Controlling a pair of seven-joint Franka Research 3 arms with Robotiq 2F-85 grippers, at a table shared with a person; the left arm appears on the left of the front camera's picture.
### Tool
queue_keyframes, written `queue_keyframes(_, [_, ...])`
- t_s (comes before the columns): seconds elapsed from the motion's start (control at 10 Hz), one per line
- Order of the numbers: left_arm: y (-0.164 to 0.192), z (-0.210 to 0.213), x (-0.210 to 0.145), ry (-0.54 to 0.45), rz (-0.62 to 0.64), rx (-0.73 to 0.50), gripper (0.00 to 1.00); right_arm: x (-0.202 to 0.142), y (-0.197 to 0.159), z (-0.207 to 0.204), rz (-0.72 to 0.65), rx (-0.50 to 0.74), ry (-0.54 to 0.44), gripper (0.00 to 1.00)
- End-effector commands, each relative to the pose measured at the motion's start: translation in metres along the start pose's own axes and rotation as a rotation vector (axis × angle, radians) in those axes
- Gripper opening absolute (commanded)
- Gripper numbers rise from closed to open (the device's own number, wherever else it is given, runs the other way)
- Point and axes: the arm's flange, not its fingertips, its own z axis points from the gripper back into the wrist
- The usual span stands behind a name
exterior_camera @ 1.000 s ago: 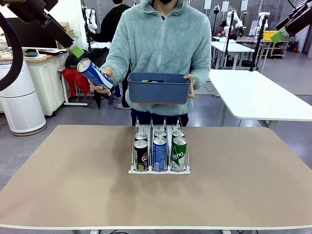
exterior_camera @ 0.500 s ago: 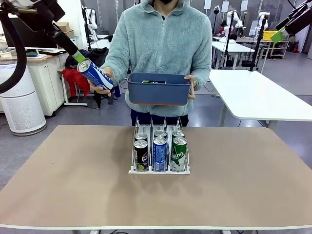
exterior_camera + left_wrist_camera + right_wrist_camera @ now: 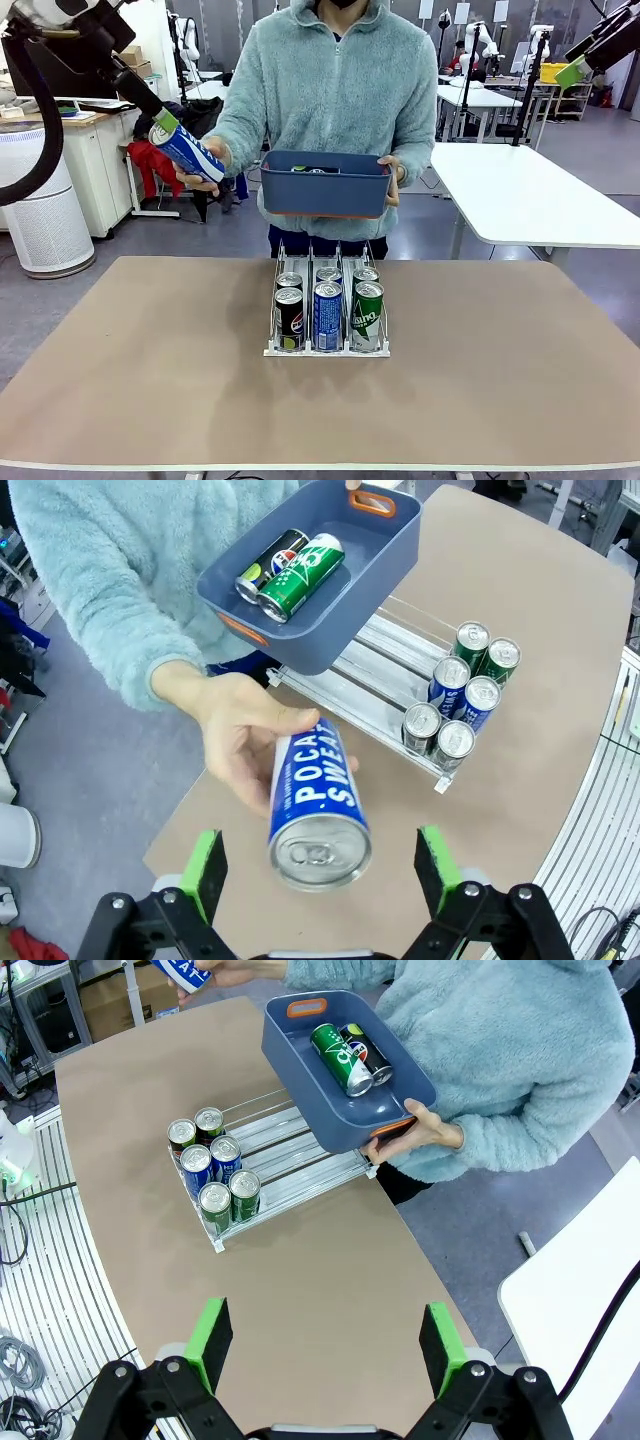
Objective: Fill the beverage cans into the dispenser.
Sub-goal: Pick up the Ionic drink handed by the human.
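A person's hand (image 3: 205, 165) holds out a blue-and-white can (image 3: 188, 152), tilted, above the table's far left. My left gripper (image 3: 160, 125) is open at the can's silver top. In the left wrist view that can (image 3: 318, 805) lies between the green pads (image 3: 205, 870) with a gap on each side. The white dispenser (image 3: 300, 258) stands mid-table with several cans (image 3: 327, 312) at its front end, two in each lane. My right gripper (image 3: 572, 72) hangs open high at the far right, and it (image 3: 325, 1345) looks down on the dispenser (image 3: 290, 1160).
The person's other hand holds a blue-grey bin (image 3: 325, 190) over the dispenser's far end. In the bin (image 3: 320, 630) lie a green can (image 3: 300, 568) and a black can (image 3: 268, 568). A white table (image 3: 530, 200) stands at the back right.
My left gripper has come down and right to the can's top, so the can now sits between its fingers. The person's hand with the can has shifted slightly left and down.
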Motion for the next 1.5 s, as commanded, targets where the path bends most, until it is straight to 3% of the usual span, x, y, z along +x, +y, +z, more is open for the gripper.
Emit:
queue_keyframes(0.0, [0.001, 0.001, -0.001, 0.010, 0.001, 0.014, 1.00, 0.000, 0.000, -0.001, 0.002, -0.007, -0.003, 1.00])
queue_keyframes(1.4, [0.004, -0.036, -0.018, -0.032, 0.033, -0.003, 1.00, 0.000, 0.000, -0.001, 0.002, -0.007, -0.003, 1.00])
